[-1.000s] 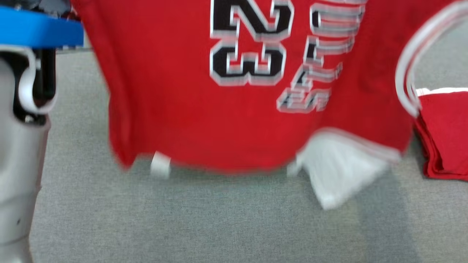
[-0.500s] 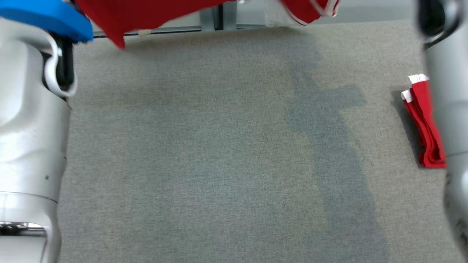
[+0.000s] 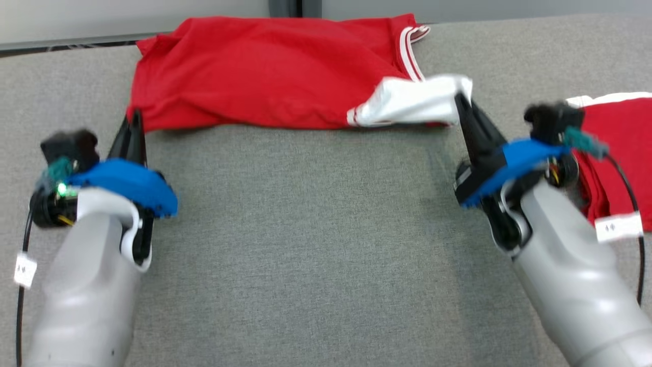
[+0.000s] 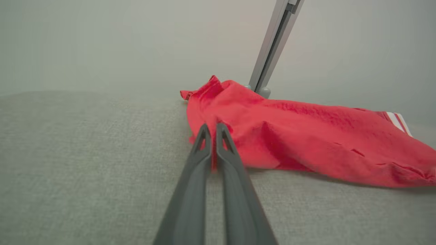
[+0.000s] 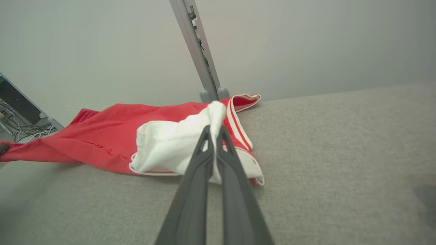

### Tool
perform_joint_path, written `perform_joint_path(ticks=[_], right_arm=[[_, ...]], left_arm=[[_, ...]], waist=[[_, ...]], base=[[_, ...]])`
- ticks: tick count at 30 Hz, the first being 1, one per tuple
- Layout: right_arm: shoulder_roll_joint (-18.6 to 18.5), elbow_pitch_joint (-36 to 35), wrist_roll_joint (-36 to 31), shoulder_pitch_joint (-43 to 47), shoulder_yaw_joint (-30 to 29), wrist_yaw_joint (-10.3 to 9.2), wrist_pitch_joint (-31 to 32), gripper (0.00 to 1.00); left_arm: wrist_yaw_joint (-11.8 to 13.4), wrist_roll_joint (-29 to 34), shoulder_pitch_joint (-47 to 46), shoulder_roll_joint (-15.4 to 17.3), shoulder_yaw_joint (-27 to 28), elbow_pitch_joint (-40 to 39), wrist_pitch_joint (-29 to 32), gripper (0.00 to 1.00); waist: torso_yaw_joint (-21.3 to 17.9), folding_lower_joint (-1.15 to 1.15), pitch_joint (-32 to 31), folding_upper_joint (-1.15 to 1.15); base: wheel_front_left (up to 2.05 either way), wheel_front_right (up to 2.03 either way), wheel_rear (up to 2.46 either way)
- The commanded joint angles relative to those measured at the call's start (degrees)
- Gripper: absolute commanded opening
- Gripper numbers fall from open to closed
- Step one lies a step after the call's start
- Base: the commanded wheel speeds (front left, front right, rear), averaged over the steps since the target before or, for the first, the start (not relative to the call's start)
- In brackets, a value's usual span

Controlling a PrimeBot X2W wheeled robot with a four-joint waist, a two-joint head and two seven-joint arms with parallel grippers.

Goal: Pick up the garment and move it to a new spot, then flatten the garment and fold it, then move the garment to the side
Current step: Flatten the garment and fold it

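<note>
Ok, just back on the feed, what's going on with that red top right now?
Both arms have hold of the red jersey, which lies rumpled at the far side of the grey cloth-covered table. The left jaws are shut on its near left red corner; the right jaws are shut on a white part at its near right. It is not yet flattened or folded. A stack of folded red garments sits off to the right.
</note>
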Motion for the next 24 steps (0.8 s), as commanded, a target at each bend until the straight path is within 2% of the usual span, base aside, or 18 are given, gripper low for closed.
perform_joint_path(ticks=[1, 5, 8, 12, 18, 24], right_arm=[[-1.70, -2.18, 1.16, 4.05, 0.05, 0.00, -0.51, 0.00], [-3.87, -8.08, 2.13, 11.61, -0.04, 0.00, -0.71, 0.00], [-5.92, -15.77, 1.66, 20.58, -2.73, 0.00, -0.72, 0.00], [-6.53, -25.84, -0.86, 32.81, -6.83, 0.00, -0.68, 0.00], [-3.41, -43.61, -6.68, 50.17, -16.25, 0.00, 6.91, 0.00], [1.99, -62.46, -12.87, 63.06, -23.24, 0.00, 18.85, 0.00]], left_arm=[[-0.27, 0.38, 3.00, 0.21, 1.29, -2.43, -0.14, 0.00], [-0.40, 1.69, 9.64, 0.66, 3.37, -7.93, -0.14, 0.00], [-0.49, 3.09, 16.64, 0.68, 4.78, -13.84, -0.15, 0.00], [-0.35, 3.91, 26.02, 0.86, 6.81, -21.48, -0.14, 0.00], [1.44, 2.97, 39.21, 1.24, 8.71, -32.38, 0.82, 0.00], [5.79, 1.07, 51.63, 1.66, 10.02, -48.76, 8.57, 0.00]], waist=[[0.04, 0.01, -1.04, 0.00], [-0.11, 0.01, -3.03, 0.00], [-0.17, 0.01, -5.40, 0.00], [-0.65, 0.01, -8.64, 0.00], [-1.17, 0.01, -11.93, 0.00], [-1.00, 0.01, -13.35, 0.00]], base=[[0.00, 0.00, 0.00], [0.00, 0.00, 0.00], [0.00, 0.00, 0.00], [0.00, 0.00, 0.00], [0.00, 0.00, 0.00], [0.00, 0.00, 0.00]])
